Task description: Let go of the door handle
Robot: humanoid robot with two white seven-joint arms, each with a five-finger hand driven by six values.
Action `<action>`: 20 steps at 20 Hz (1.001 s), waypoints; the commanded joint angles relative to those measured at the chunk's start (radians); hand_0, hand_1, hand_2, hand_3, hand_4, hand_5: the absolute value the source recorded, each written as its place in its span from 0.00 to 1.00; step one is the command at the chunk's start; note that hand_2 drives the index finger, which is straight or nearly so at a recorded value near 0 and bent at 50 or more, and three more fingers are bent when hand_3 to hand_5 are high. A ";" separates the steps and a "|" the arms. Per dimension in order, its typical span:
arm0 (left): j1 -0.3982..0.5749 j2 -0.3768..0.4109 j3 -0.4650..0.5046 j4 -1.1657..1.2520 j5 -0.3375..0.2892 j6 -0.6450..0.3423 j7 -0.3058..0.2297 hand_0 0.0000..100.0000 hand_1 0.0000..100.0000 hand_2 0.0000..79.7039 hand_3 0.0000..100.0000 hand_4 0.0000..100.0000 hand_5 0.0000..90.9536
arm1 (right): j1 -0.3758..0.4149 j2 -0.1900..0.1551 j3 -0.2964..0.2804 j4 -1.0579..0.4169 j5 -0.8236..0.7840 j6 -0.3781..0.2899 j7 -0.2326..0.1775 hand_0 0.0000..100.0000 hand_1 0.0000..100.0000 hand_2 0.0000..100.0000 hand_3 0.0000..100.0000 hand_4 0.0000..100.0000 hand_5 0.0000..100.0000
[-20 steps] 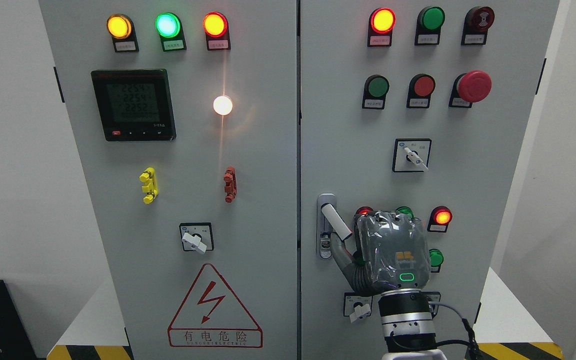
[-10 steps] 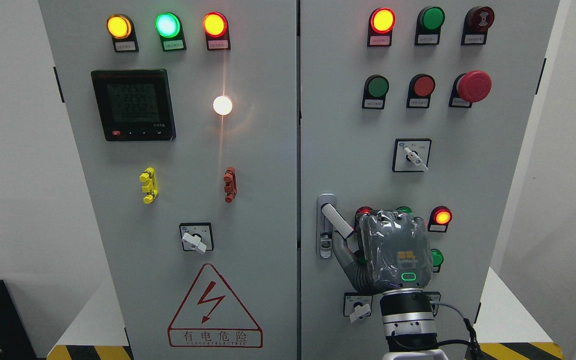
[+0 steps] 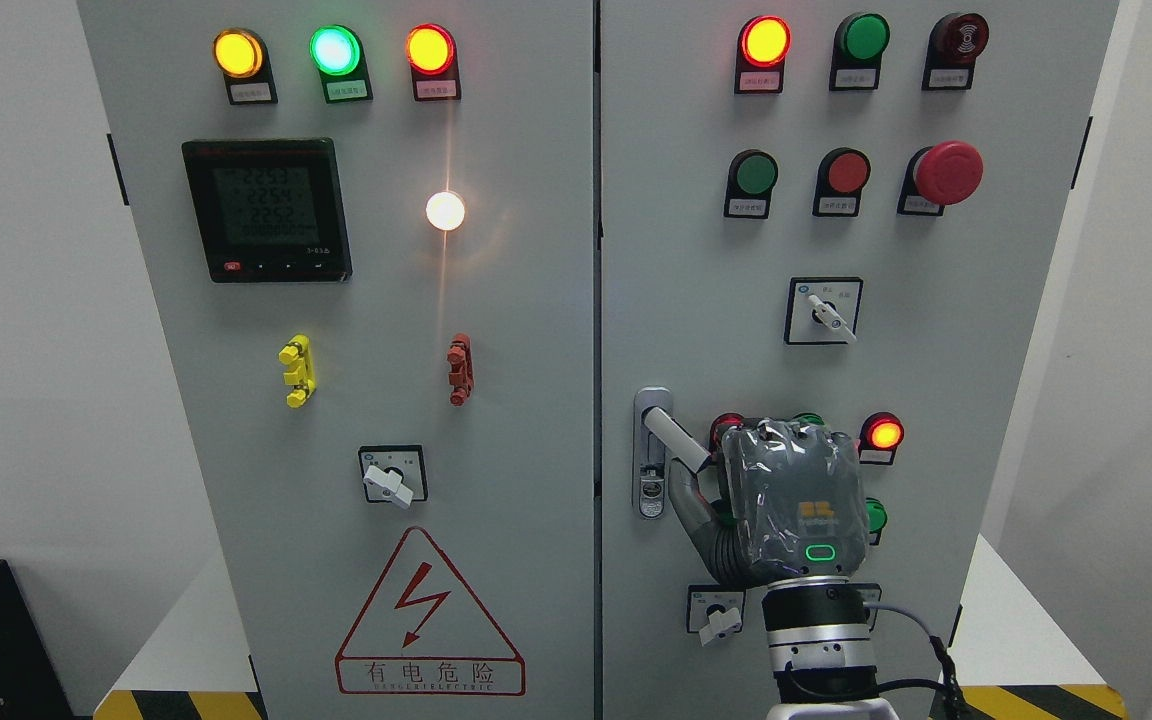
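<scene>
On the right cabinet door, the door handle [image 3: 674, 438] is a white lever swung out from its metal lock plate [image 3: 650, 470], slanting down to the right. My right hand [image 3: 711, 470], wrapped in grey film, comes up from the bottom edge right of the middle. It is curled round the lever's free end, the thumb [image 3: 682, 497] under the lever, and the back of the hand [image 3: 796, 500] faces me. The lever's tip shows just left of the hand. My left arm does not show.
The right door [image 3: 936, 380] also carries a rotary switch [image 3: 824, 312], lit lamps [image 3: 882, 434], push buttons and a red mushroom stop [image 3: 948, 172]. A small selector [image 3: 717, 618] sits just left of my wrist. The left door [image 3: 536, 400] bears a meter [image 3: 267, 209] and a hazard triangle [image 3: 429, 620].
My right hand has shifted slightly to the right, and the lever's free end has followed it a few pixels. Nothing else has moved.
</scene>
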 commanded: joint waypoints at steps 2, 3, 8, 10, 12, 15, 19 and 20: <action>-0.026 0.000 0.000 0.029 0.001 0.000 0.001 0.12 0.56 0.00 0.00 0.00 0.00 | 0.000 0.000 -0.001 -0.001 0.000 -0.001 -0.003 0.52 0.49 0.92 1.00 1.00 1.00; -0.026 0.000 0.000 0.029 0.000 0.000 0.001 0.12 0.56 0.00 0.00 0.00 0.00 | -0.002 0.000 -0.001 -0.001 0.000 -0.001 -0.003 0.52 0.49 0.92 1.00 1.00 1.00; -0.026 0.000 0.000 0.029 0.000 0.000 0.001 0.12 0.56 0.00 0.00 0.00 0.00 | -0.002 0.000 -0.001 -0.001 0.000 -0.001 -0.003 0.52 0.48 0.92 1.00 1.00 1.00; -0.026 0.000 0.000 0.029 0.001 0.000 0.001 0.12 0.56 0.00 0.00 0.00 0.00 | -0.002 0.000 -0.001 -0.001 0.000 -0.001 -0.003 0.52 0.48 0.92 1.00 1.00 1.00; -0.028 0.000 0.000 0.029 0.000 0.000 0.001 0.12 0.56 0.00 0.00 0.00 0.00 | -0.002 0.000 -0.001 -0.001 0.000 -0.001 -0.004 0.52 0.48 0.92 1.00 1.00 1.00; -0.026 0.000 0.000 0.029 0.000 0.000 0.001 0.12 0.56 0.00 0.00 0.00 0.00 | -0.002 0.000 -0.001 -0.003 0.000 -0.001 -0.004 0.52 0.48 0.92 1.00 1.00 1.00; -0.028 0.000 0.000 0.029 0.000 0.000 0.001 0.12 0.56 0.00 0.00 0.00 0.00 | -0.002 0.000 -0.001 -0.003 0.000 -0.001 -0.004 0.52 0.48 0.92 1.00 1.00 1.00; -0.026 0.000 0.000 0.029 0.000 0.000 0.001 0.12 0.56 0.00 0.00 0.00 0.00 | -0.002 0.000 -0.001 -0.003 0.000 -0.001 -0.004 0.52 0.48 0.92 1.00 1.00 1.00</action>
